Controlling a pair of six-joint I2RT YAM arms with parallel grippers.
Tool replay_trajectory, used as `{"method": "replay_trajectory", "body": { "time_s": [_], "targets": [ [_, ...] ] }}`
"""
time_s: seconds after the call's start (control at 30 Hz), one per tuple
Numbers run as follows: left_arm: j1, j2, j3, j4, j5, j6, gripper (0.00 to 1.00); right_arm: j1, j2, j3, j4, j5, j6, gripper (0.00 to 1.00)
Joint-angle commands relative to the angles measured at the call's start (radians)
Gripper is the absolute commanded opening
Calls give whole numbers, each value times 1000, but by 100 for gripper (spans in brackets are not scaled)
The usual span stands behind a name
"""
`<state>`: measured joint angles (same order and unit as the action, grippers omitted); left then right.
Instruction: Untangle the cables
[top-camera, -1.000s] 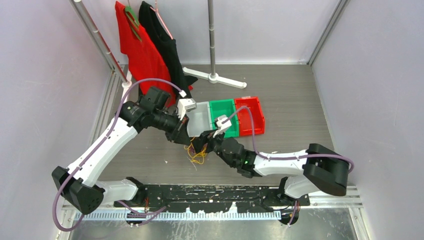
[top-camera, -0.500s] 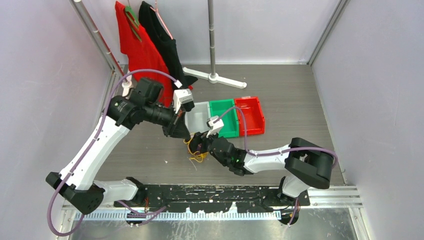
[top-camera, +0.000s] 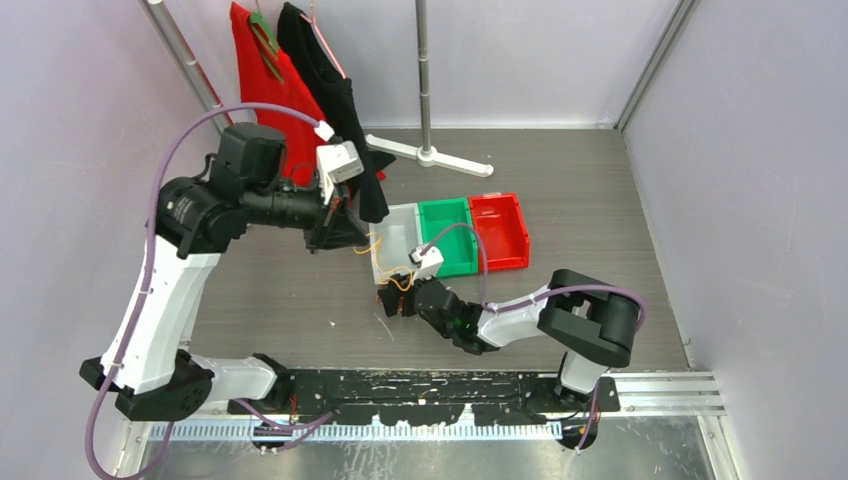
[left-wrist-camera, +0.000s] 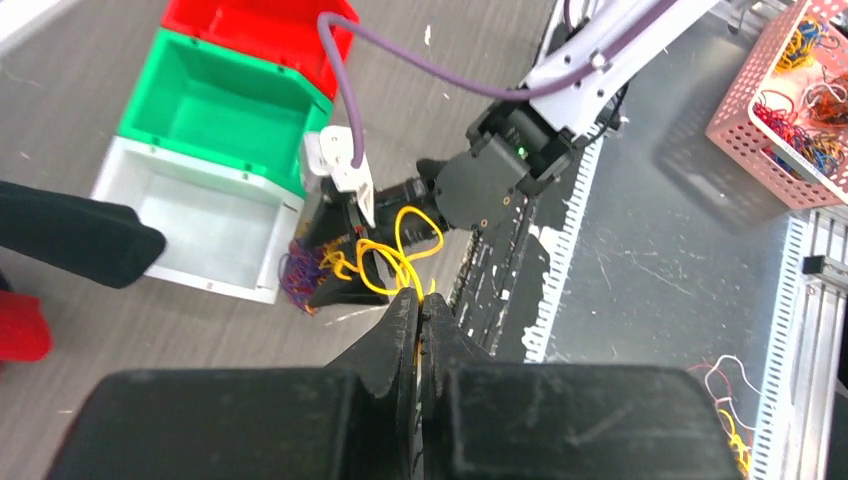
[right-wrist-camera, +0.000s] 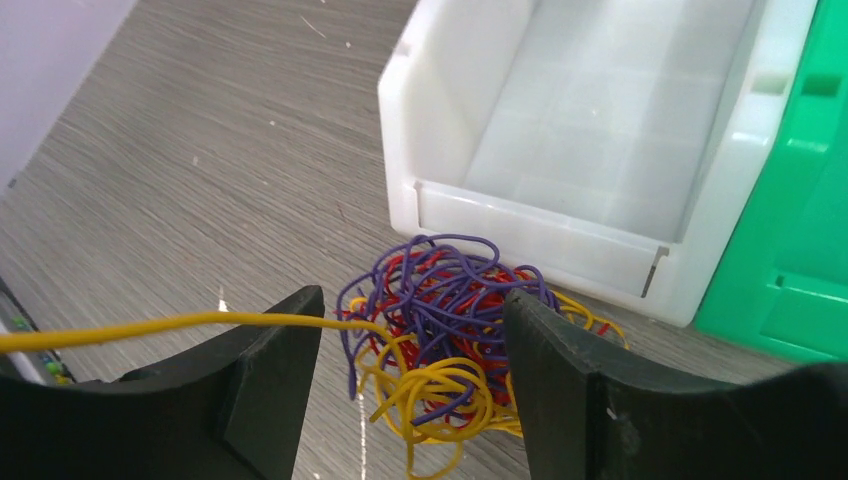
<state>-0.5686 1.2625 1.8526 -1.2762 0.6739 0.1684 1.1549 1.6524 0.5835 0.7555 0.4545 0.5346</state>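
Note:
The cables are one tangled wad (right-wrist-camera: 455, 320) of purple, red and yellow wire on the floor, just in front of the white bin (right-wrist-camera: 540, 222). My right gripper (right-wrist-camera: 410, 312) is open, low over the wad, with one jaw on each side of it. In the top view the right gripper (top-camera: 392, 300) covers most of the wad (top-camera: 401, 284). My left gripper (left-wrist-camera: 420, 298) is shut on a yellow cable (left-wrist-camera: 405, 255) that runs in loose loops from the wad. In the top view the left gripper (top-camera: 352, 240) is raised, up and to the left of the wad.
White (top-camera: 396, 236), green (top-camera: 447, 233) and red (top-camera: 501, 230) bins stand in a row behind the wad. Red (top-camera: 268, 95) and black (top-camera: 335, 85) shirts hang at the back left by a stand base (top-camera: 430, 156). A pink basket (left-wrist-camera: 745, 120) of cables sits beyond the rail.
My left arm has risen and pulled back to the left, drawing the yellow strand out of the wad. My right gripper has come down and stands open around the wad.

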Motion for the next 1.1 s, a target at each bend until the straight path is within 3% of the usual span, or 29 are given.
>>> {"method": "replay_trajectory", "body": {
  "time_s": [0.0, 0.27, 0.47, 0.7, 0.93, 1.07],
  "targets": [
    [-3, 38, 141, -39, -33, 23, 0, 5, 32, 32, 43, 2, 21, 70],
    [-4, 72, 335, -28, -100, 14, 0, 14, 9, -12, 6, 20, 25, 65],
    [-3, 46, 338, 42, -163, 5, 0, 31, -109, -122, -70, 44, 65, 60],
    [-4, -33, 65, 128, -208, 23, 0, 35, -422, -224, -311, 69, 102, 61],
    [-4, -40, -219, 290, -240, 10, 0, 9, -599, -85, -587, 64, 43, 79],
    [-4, 36, -270, 324, -277, 36, 0, -78, -619, 5, -718, 27, 49, 80]
  ]
}}
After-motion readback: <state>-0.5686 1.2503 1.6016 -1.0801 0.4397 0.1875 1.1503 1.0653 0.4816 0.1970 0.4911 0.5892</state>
